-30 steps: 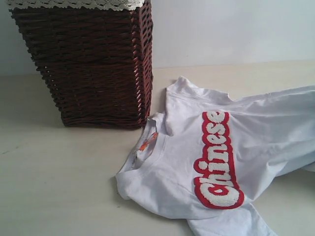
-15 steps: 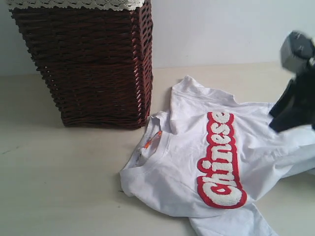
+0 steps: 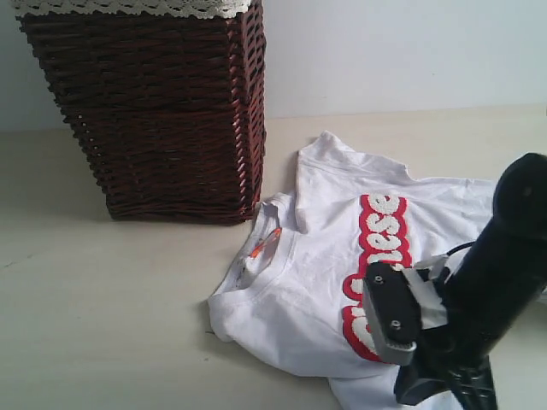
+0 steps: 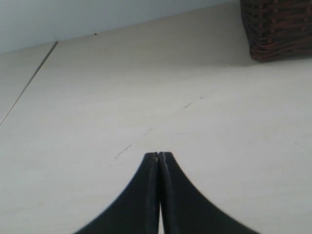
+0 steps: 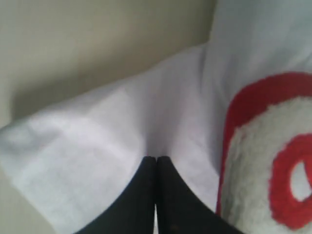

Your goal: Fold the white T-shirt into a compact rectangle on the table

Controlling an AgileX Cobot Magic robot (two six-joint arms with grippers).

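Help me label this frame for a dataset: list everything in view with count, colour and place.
white T-shirt: one, white with red-edged lettering, rumpled on the table, right of the basket.
neck tag: one, orange, inside the shirt's collar.
wicker basket: one, dark brown with white lace rim, back left on the table.
table: one, pale cream, beneath everything.
left gripper: one, black, shut, over bare table.
right gripper: one, black, shut on the white T-shirt beside the lettering.

white T-shirt (image 3: 291, 299) — rumpled, lettering up, on table (image 3: 102, 325)
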